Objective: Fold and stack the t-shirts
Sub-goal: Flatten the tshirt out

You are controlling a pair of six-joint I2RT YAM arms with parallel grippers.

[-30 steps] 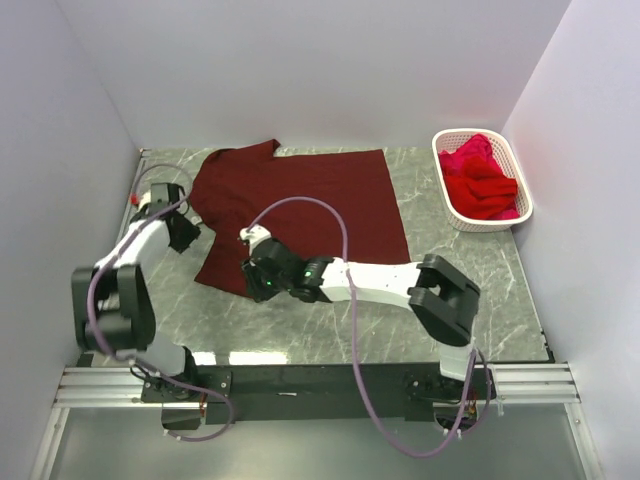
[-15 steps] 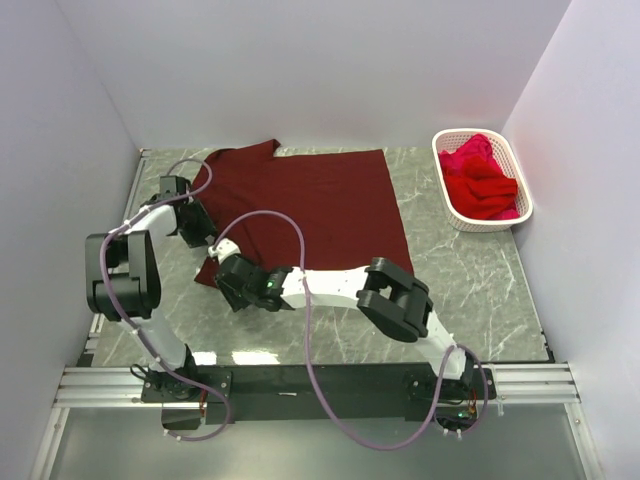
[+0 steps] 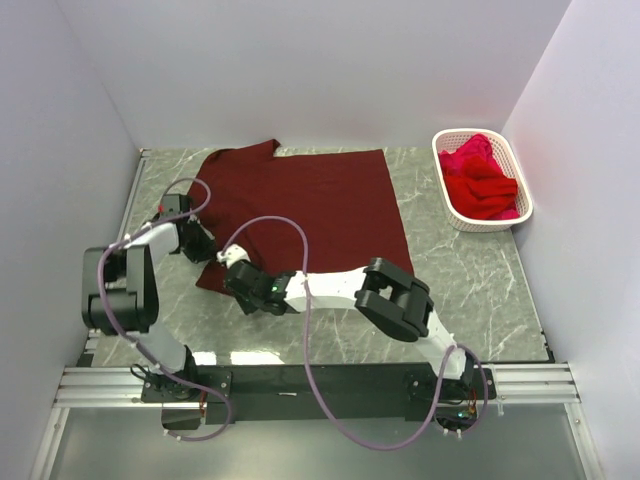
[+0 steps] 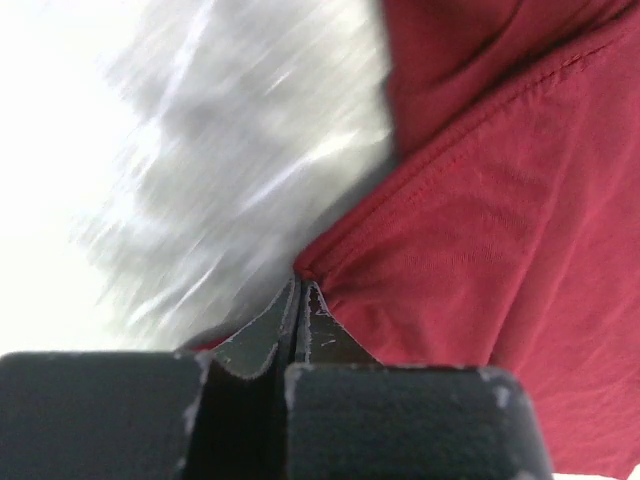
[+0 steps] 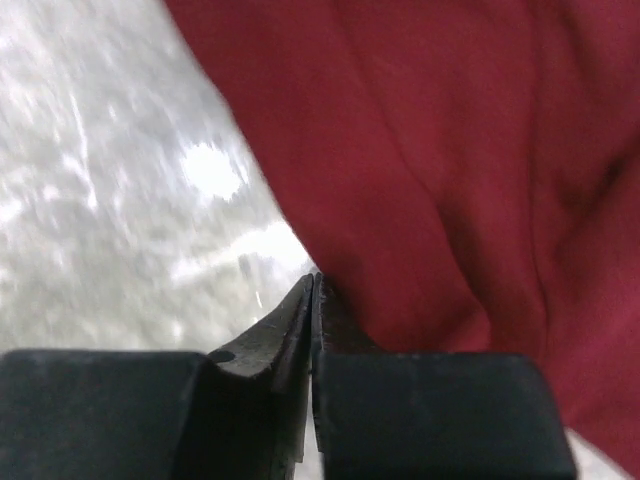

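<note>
left jaws and right jaws are each clamping tight on the maroon t-shirt [image 3: 320, 200] at its lower-left edge.

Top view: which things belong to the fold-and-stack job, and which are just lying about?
Job: dark maroon t-shirt, spread flat; brighter red t-shirts, heaped in the basket; left claw and right claw, both shut on the maroon shirt's near-left edge.
Lying about: white basket; marble table.
</note>
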